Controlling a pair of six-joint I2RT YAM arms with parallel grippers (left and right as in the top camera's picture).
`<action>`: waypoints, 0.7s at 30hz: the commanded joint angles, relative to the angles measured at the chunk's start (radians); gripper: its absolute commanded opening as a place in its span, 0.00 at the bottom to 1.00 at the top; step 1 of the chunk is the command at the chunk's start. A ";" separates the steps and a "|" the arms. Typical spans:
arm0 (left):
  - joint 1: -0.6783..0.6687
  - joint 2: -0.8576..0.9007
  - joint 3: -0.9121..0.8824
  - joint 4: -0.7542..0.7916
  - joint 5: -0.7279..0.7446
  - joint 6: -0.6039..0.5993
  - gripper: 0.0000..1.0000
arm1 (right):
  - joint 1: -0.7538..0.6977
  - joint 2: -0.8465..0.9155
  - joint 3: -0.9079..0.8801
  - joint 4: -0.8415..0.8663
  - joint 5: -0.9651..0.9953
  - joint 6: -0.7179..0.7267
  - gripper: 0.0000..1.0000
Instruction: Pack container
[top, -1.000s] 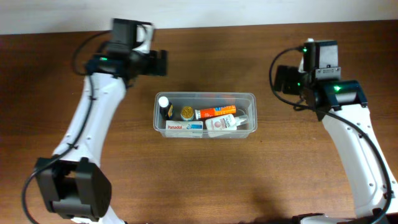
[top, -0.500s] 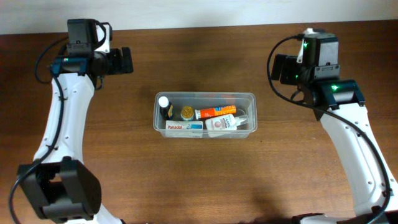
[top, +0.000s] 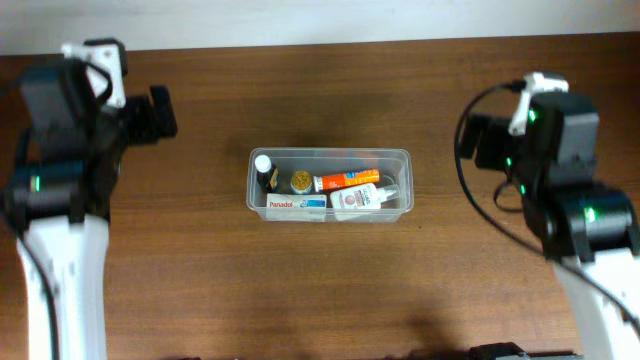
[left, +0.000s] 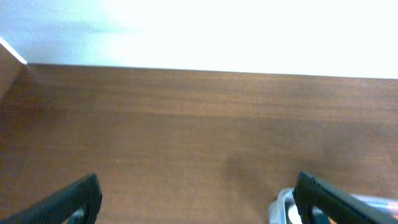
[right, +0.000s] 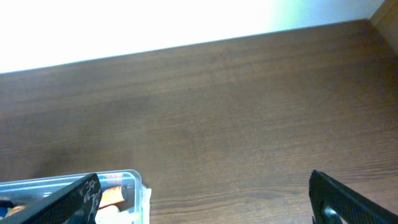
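Observation:
The clear container (top: 404, 156) sits at the table's middle. It holds a dark bottle with a white cap (top: 263, 168), a small gold-lidded jar (top: 300, 181), an orange tube (top: 347, 180), a Panadol box (top: 295, 203) and a white pack (top: 362, 197). My left gripper (top: 160, 112) is raised at the far left, open and empty; its wrist view shows a corner of the container (left: 281, 205). My right gripper (top: 477, 142) is raised at the right, open and empty; its wrist view shows the container's end (right: 134, 180).
The brown wooden table (top: 330, 280) ends at a white wall along the back (top: 330, 20). Both arms stand at the table's left and right sides, well apart from the container.
Both arms have pulled back and risen: the left gripper has swung from near the container's back left out to the far left, and the right arm has moved right.

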 joint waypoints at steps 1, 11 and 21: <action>0.000 -0.150 -0.176 0.066 0.000 -0.004 0.99 | 0.003 -0.135 -0.140 0.040 0.011 0.011 0.98; 0.000 -0.257 -0.366 0.034 0.000 -0.004 0.99 | 0.002 -0.389 -0.368 0.090 0.084 0.011 0.98; 0.000 -0.251 -0.366 -0.039 0.000 -0.004 0.99 | 0.002 -0.338 -0.368 0.072 0.084 0.011 0.98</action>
